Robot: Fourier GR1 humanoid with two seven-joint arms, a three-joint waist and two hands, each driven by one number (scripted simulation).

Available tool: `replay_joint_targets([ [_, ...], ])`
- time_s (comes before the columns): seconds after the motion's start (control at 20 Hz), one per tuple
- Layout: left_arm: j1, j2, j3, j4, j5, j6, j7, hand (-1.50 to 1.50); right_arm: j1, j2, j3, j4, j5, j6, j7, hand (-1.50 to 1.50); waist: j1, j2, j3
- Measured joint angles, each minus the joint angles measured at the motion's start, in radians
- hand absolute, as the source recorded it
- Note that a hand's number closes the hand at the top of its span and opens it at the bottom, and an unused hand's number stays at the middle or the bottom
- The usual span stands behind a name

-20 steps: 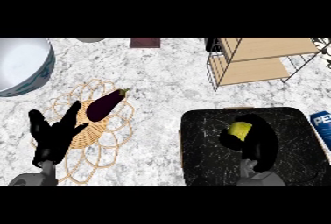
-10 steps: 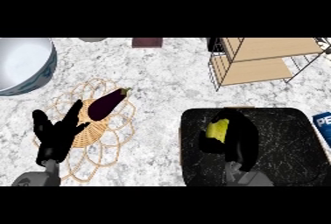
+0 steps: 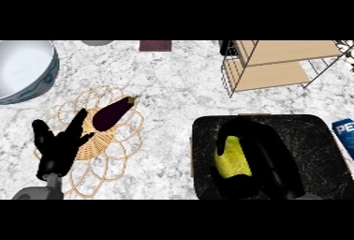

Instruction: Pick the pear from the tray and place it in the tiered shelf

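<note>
Yellow pear (image 3: 232, 157) lies inside the curl of my right hand (image 3: 273, 157). My fingers bend over its far end and down its right side, and my thumb comes round its near end. The hand is closed round the pear, and only the fruit's left face shows. Hand and pear are both over the black tray (image 3: 318, 140), toward its left half. I cannot tell whether the pear touches the tray's floor or is clear of it.

Beyond my right hand, up and slightly right, stands the shelf (image 3: 276, 70), well apart from the tray, with 2 pale wooden tiers in a dark wire frame. Just right of the tray's edge a blue can (image 3: 344, 136) shows in part.

My left hand (image 3: 61, 147) rests open far to the left of the tray, fingers up and spread, over the near-left part of a wicker mat (image 3: 131, 136). An eggplant (image 3: 113, 113) lies on that mat just beyond the fingertips, tilted, stem end away from me. Further beyond, at the left edge, is a large bowl (image 3: 24, 68) on the marble counter (image 3: 173, 79).
</note>
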Motion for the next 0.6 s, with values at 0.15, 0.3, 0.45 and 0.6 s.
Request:
replay_joint_targets([
  [0.15,0.006,0.001,0.009,0.005,0.003,-0.007,-0.01,0.0,-0.05,-0.051,-0.109,-0.15,-0.089,0.097,0.048,1.5,-0.01,-0.002,0.0],
  [0.3,0.01,-0.002,0.012,-0.001,0.0,-0.005,-0.013,0.0,-0.122,-0.095,-0.25,-0.243,-0.2,0.189,0.121,1.5,-0.011,-0.001,0.0],
  [0.45,0.012,-0.005,0.011,-0.015,-0.002,-0.003,-0.003,0.0,-0.237,-0.13,-0.387,-0.257,-0.316,0.26,0.202,1.5,-0.007,0.0,-0.002],
  [0.6,0.003,-0.003,0.014,-0.007,0.001,-0.015,0.004,0.0,-0.355,-0.179,-0.506,-0.212,-0.415,0.299,0.24,1.5,-0.004,0.001,-0.003],
])
